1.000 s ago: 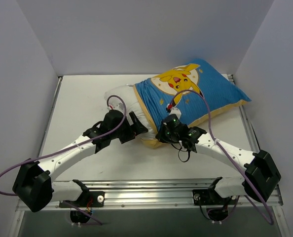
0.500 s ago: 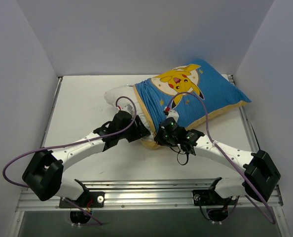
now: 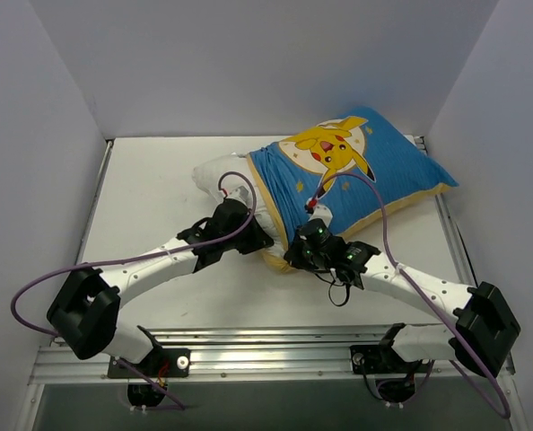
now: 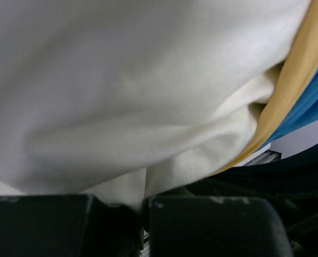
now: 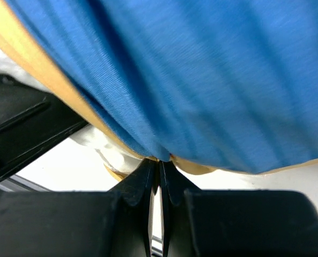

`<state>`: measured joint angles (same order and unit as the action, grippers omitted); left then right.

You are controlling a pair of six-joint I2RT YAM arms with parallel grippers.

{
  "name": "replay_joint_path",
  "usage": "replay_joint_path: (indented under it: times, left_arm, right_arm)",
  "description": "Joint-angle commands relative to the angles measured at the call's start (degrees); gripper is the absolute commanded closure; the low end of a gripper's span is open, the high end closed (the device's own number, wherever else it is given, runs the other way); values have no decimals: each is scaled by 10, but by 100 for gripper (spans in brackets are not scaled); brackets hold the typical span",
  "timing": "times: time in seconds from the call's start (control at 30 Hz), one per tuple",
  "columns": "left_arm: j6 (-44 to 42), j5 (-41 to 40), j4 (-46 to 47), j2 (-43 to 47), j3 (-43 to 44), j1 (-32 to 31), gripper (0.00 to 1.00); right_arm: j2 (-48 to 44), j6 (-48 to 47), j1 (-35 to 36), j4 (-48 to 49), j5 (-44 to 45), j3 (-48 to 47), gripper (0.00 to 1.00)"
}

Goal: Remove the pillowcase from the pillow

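Two grippers: both clamped on fabric.
L gripper: pinches white pillow fold at its tips.
R gripper: pinches pillowcase hem; the rest lies ahead of it.

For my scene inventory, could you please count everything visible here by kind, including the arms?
Pillow: 1
Pillowcase: 1
Robot arms: 2
Total: 4
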<state>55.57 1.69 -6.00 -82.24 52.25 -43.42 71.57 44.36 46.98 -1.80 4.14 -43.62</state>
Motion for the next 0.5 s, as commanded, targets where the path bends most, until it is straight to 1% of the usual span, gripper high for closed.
replay_joint_path:
  times: [0.0,0.13,0.2,0.27,0.37,0.47]
  left_arm:
    - [19,-39,112,-8,77,-16,98]
    - [37,-67,122,-32,115,-26,98]
    - [47,-78,122,-39,135,-29,98]
    - [65,-91,127,-44,145,-29,98]
    - [77,-102,133,-40,165,-28,98]
    - [77,-101,108,-27,192,-20,98]
  right_arm:
    - [-24,14,10,-46,-15,-20,100]
    - [-23,19,34,-60,-28,-35,97]
    - [-16,16,45,-70,-22,-32,97]
    - [-9,27,55,-79,-13,-24,100]
    - [1,55,52,-96,0,5,100]
    - [-11,71,27,-137,35,21,100]
